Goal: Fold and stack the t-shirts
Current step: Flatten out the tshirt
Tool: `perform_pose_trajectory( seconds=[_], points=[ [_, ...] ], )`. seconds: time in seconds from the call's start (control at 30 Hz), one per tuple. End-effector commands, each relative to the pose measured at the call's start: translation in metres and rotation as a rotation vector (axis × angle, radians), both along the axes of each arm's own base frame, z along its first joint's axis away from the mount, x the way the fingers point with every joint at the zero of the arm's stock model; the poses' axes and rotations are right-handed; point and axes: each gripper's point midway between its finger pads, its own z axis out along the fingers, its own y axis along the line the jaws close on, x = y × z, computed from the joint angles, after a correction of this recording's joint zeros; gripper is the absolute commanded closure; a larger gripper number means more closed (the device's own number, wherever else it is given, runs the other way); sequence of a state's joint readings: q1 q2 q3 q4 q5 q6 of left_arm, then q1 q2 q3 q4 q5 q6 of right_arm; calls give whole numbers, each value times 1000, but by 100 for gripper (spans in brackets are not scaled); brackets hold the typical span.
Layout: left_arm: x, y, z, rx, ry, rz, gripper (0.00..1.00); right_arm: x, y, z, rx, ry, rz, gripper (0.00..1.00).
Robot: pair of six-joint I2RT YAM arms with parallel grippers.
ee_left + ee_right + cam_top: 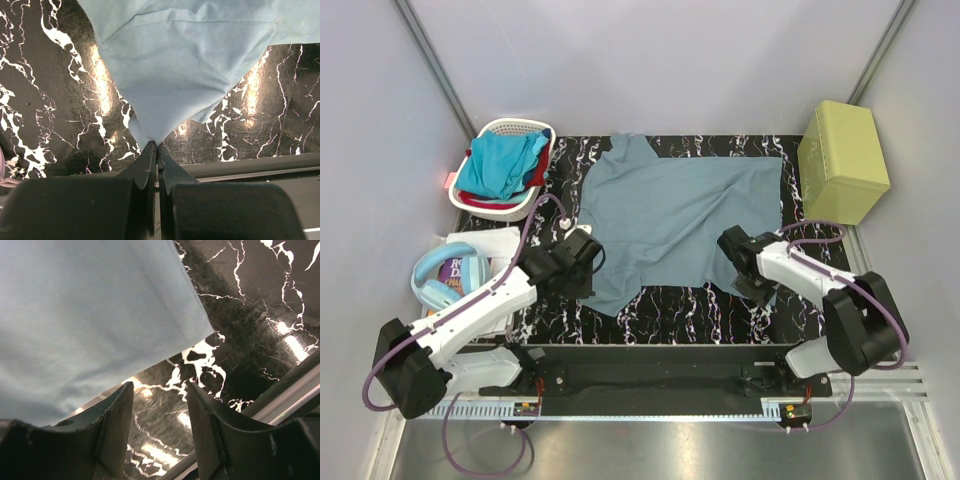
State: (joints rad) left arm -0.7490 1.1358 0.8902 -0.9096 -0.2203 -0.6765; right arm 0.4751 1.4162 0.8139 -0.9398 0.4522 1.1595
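Observation:
A muted grey-blue t-shirt (680, 210) lies spread on the black marble table. My left gripper (588, 268) is at its near left corner, shut on a pinched peak of the cloth (157, 144), and the shirt (185, 65) fans out from the jaws. My right gripper (745, 272) stands at the shirt's near right edge, open with only bare table between its fingers (122, 415). The shirt's hem (85, 315) lies just beyond the left finger. A turquoise t-shirt (500, 165) and a strip of a red one (537, 172) sit in the white basket (525, 127).
A yellow-green box (842, 160) stands at the back right. Light blue headphones (445, 278) rest on a book and papers at the left edge. The table's black front rail (650, 370) runs between the arm bases.

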Motion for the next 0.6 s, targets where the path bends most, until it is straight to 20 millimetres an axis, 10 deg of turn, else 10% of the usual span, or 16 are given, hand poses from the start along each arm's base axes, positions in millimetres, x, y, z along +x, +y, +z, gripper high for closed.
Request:
perform_pose_trajectory(
  seconds=[0.0, 0.57],
  points=[
    [12, -15, 20, -58, -57, -36, 100, 2, -13, -8, -76, 13, -56, 46],
    [15, -10, 24, -37, -84, -53, 100, 32, -13, 10, -104, -68, -63, 47]
  ],
)
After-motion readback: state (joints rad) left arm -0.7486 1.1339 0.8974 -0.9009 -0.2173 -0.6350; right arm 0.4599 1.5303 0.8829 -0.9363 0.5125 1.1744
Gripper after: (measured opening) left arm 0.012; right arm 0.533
